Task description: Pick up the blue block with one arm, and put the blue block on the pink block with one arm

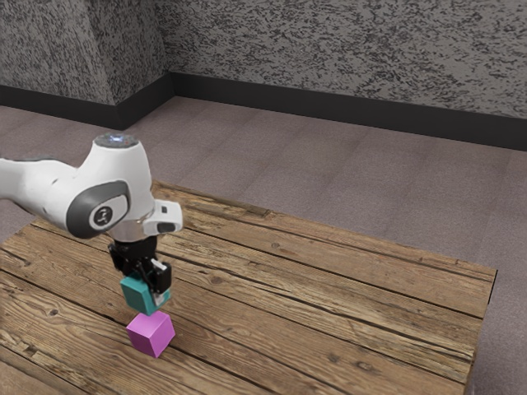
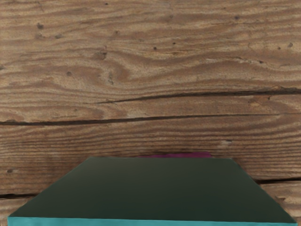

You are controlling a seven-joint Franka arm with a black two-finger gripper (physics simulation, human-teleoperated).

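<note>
Blue block (image 1: 138, 295) is gripped on two sides by the gripper (image 1: 148, 278) right over the pink block (image 1: 151, 332), so the putting-down step seems in hand; next it should be lowered gently and let go.

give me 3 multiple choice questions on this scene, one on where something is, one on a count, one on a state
1. Where is the blue block relative to the pink block?
A) right above it
B) far off toward the exterior view's right
C) underneath it

2. How many blocks are at the table?
A) one
B) two
C) four

3. What state is the gripper in?
A) open, clear of both blocks
B) shut on the blue block
C) shut on the pink block

Answers:
1 A: the exterior view shows it directly over the pink block, and the wrist view shows a pink sliver past its edge.
2 B: there is one blue block and one pink block.
3 B: the black fingers flank the blue block on two sides.
</note>
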